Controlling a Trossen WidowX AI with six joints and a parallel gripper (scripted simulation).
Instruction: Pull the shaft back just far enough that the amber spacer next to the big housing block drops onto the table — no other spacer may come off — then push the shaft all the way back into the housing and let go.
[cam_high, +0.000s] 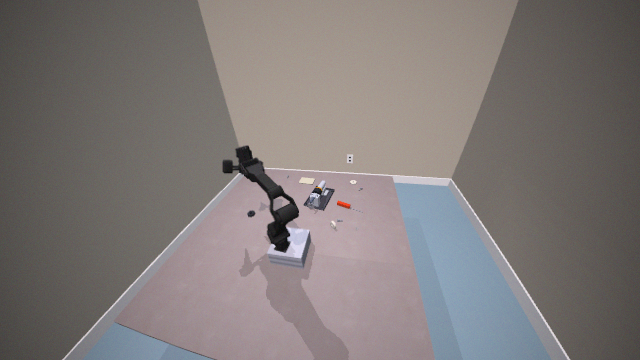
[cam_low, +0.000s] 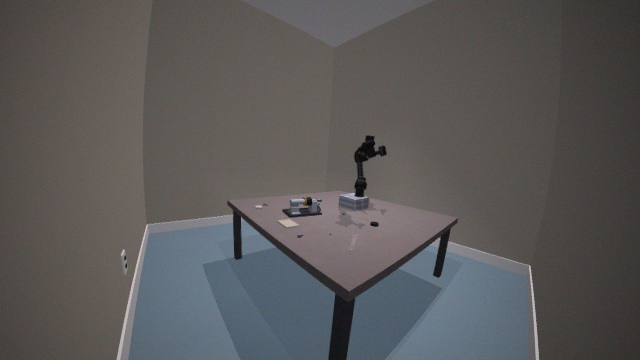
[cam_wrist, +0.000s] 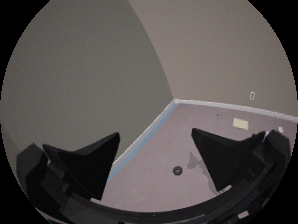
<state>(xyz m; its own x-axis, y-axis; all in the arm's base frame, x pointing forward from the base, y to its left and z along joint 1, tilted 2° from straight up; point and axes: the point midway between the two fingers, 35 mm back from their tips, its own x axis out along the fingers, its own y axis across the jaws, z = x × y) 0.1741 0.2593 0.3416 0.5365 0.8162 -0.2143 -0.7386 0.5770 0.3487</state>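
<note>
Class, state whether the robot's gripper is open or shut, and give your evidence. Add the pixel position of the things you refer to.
Open: in the wrist view the gripper's (cam_wrist: 156, 132) two black fingers stand wide apart, with nothing held between them.

The single black arm (cam_high: 263, 181) (cam_low: 360, 171) rises from its base with its joints bent, carrying the end effector (cam_high: 243, 154) (cam_low: 369, 145) (cam_wrist: 156, 135) high above the desk, where its two dark, pointed fingers stand wide open and well apart.
</note>
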